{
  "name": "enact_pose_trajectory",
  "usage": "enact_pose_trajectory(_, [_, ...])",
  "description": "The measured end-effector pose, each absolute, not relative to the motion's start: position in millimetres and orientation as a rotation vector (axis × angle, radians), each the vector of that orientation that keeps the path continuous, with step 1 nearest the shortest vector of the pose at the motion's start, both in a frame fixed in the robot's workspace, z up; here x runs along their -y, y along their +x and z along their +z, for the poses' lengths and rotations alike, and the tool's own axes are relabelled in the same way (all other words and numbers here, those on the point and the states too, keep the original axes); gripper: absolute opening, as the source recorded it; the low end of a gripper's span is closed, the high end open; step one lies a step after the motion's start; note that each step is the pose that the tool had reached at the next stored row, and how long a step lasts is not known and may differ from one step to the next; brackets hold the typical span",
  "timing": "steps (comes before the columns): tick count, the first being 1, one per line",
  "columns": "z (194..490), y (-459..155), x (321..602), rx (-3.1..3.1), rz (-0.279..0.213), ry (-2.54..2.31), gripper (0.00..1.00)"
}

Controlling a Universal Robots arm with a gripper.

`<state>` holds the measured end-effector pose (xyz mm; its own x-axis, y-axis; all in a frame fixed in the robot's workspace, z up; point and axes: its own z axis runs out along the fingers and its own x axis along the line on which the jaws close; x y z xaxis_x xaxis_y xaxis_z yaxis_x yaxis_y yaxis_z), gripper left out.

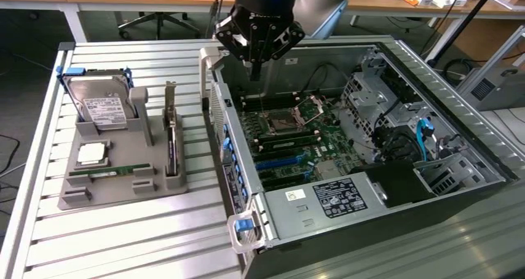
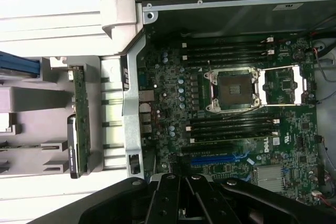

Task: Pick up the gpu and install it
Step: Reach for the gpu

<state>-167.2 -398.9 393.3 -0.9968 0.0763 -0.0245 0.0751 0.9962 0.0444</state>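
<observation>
Pincer: the black two-finger gripper [image 1: 256, 70] is clenched tight on nothing and hangs in the upper middle of the exterior view, over the back corner of the open grey steel computer case [image 1: 220, 125].
Card: the gpu [image 1: 172, 145], a thin dark flat card with a silver metal bracket at one end, stands on its long edge in the grey moulded plastic holder [image 1: 107, 190] toward the exterior view's left. It is well apart from the gripper and untouched.
Step in hand: I'd judge it to be the pick-up, which is not yet made.
Doing it well: a card this thin offers only its upper edge, so the fingers should come square to its faces. The holder's slots look snug, so a straight lift should keep it from binding.
Risk: the bracket end looks heavier, so an off-centre grip may let the card swing.
Holder neighbours: a silver hard drive with a white label [image 1: 98, 104] leans at the back, and a narrow green memory stick [image 1: 110, 169] lies in front. Both are near the card but apart from it.
Case interior: the green motherboard [image 1: 324, 134] is crowded with parts, and a glossy blue plastic slot [image 1: 279, 162] lies bare.
Table: ribbed, matt aluminium slats [image 1: 123, 242].
</observation>
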Motion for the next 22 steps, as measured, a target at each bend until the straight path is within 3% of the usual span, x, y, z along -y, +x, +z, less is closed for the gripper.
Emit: enact_pose_trajectory(22, [393.3,-175.4,398.9,-3.112,0.068,0.118,0.11])
